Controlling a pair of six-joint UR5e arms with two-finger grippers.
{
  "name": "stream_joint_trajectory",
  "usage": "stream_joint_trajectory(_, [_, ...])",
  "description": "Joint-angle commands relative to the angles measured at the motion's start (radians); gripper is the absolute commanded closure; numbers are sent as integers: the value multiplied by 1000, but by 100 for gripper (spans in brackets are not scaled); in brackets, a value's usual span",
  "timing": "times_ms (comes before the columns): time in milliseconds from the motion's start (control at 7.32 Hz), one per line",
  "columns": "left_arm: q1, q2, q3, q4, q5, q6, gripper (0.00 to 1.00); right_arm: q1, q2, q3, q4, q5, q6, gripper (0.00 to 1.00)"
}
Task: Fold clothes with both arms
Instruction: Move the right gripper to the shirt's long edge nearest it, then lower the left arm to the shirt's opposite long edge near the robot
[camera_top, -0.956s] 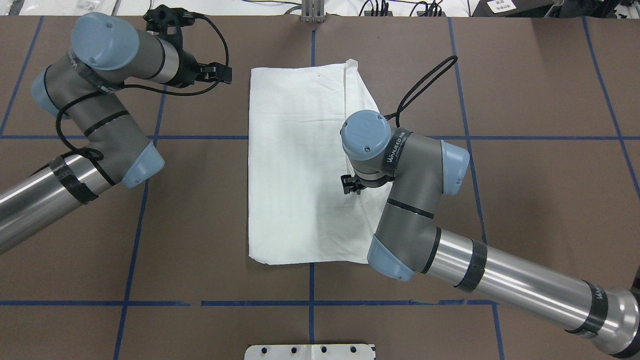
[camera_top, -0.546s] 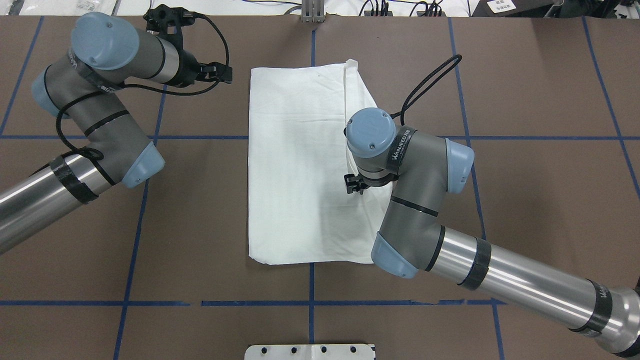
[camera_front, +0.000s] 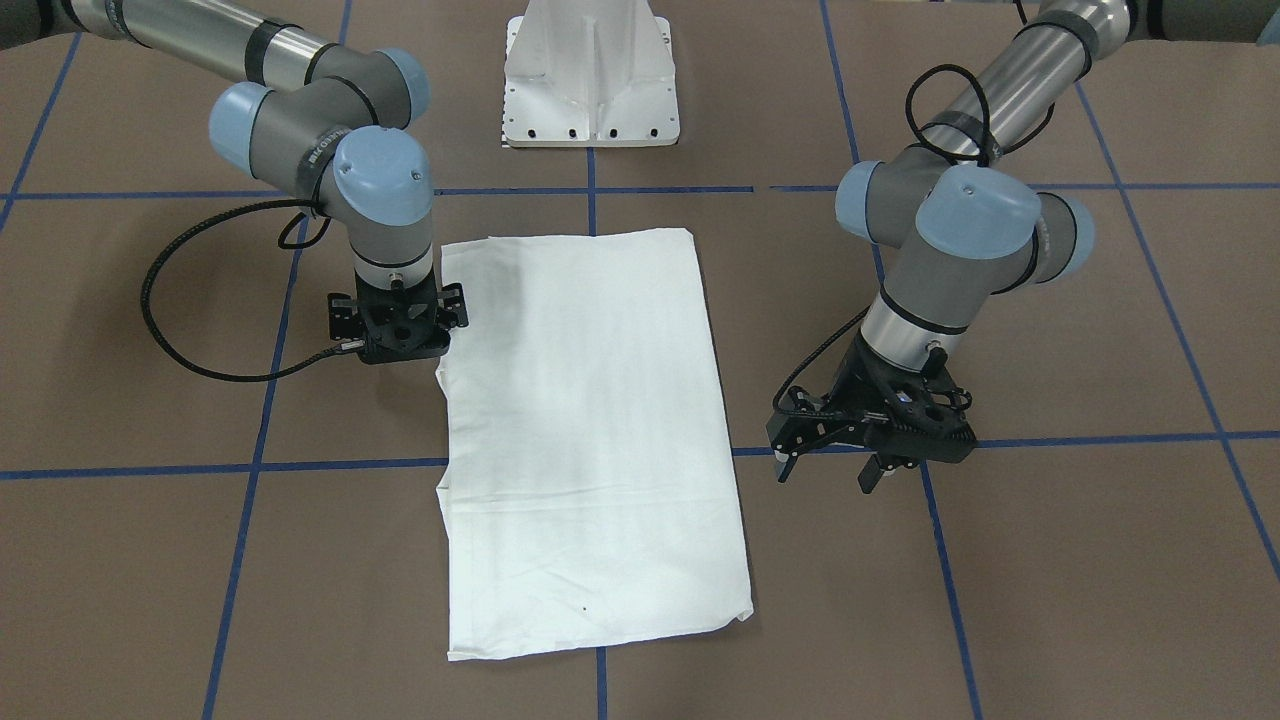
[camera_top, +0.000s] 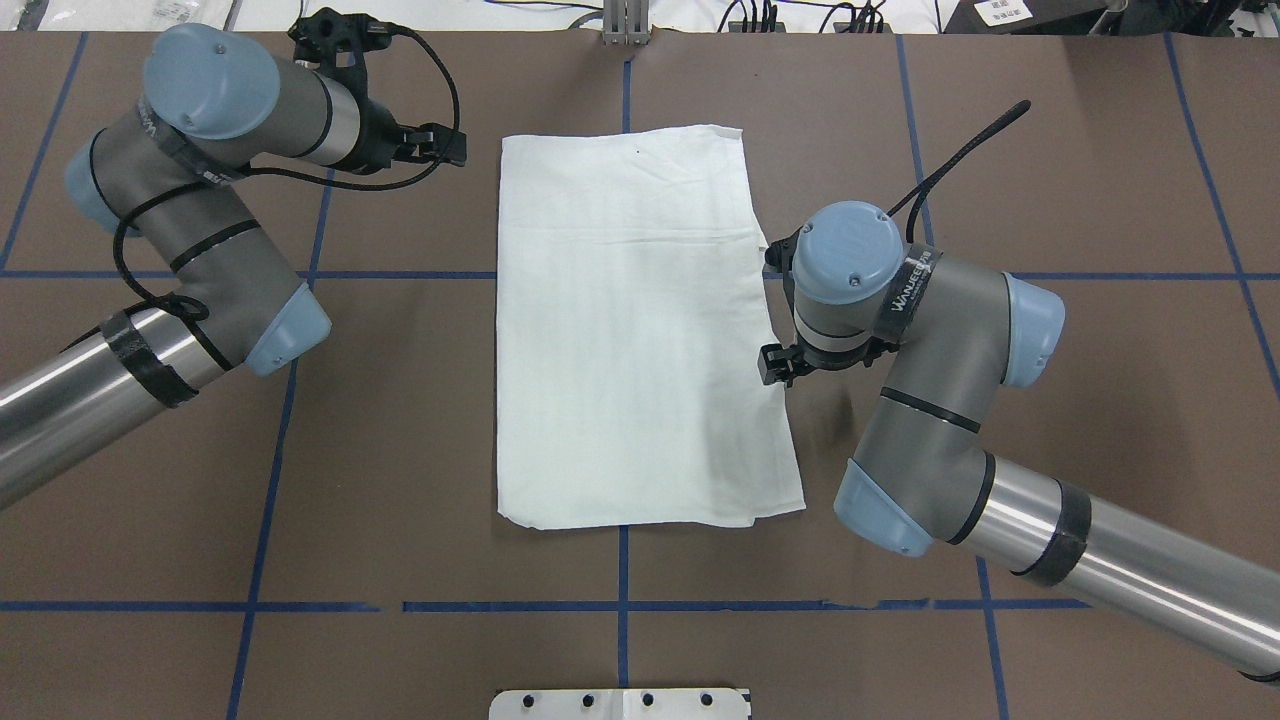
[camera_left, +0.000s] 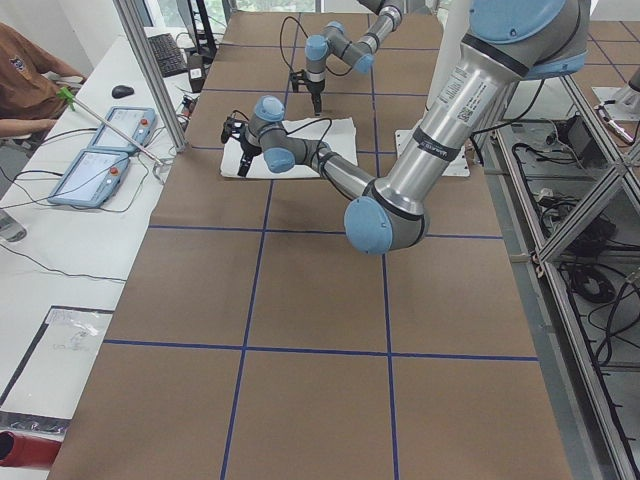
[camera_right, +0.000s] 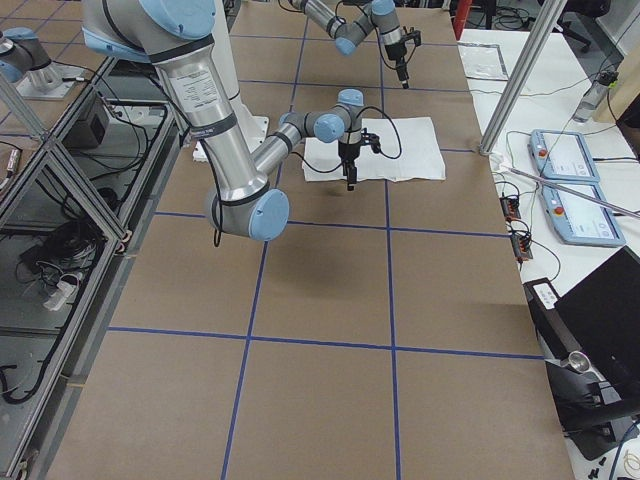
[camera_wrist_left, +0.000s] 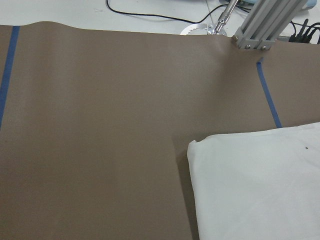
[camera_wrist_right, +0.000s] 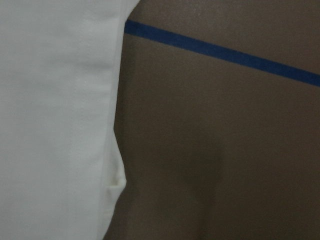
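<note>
The white shirt (camera_top: 640, 330) lies flat on the brown table as a folded rectangle, plain side up; no text or collar shows. It also shows in the front view (camera_front: 590, 420). My right gripper (camera_front: 400, 345) points down at the shirt's right long edge, which has a small kink just under it (camera_wrist_right: 117, 182). Its fingers are wide open, so it does not hold the cloth. In the overhead view the right gripper (camera_top: 775, 362) sits mostly under the wrist. My left gripper (camera_front: 828, 468) is open and empty, above bare table beside the shirt's far left corner (camera_wrist_left: 192, 145).
The white pedestal base (camera_front: 590, 100) stands at the robot's side of the table. Blue tape lines (camera_top: 620, 560) cross the brown table. An aluminium post (camera_wrist_left: 265, 25) stands at the far edge. An operators' desk with tablets (camera_left: 100, 150) lies beyond it.
My right gripper has moved to the right, from over the shirt to its right edge. The shirt's right side now lies spread wider and flat. The left arm has barely moved.
</note>
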Motion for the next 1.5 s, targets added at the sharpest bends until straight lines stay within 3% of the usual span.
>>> stream_joint_trajectory(0, [-2,0,0,1,-2,4,0,11,-1,77,0,0,5,0])
stream_joint_trajectory(410, [3,30,-75,-2,-145,-161,0,12,-51,269,-8,6,143,0])
stream_joint_trajectory(820, [138,310,-435,12,-127,-403,0,11,-78,312,0,45,263,0])
stream_joint_trajectory(956, [211,355,-485,12,-79,-497,0,9,-76,322,1,45,287,0])
stream_joint_trajectory(1366, [460,357,-487,72,135,-707,0,0,-76,334,1,46,295,0])
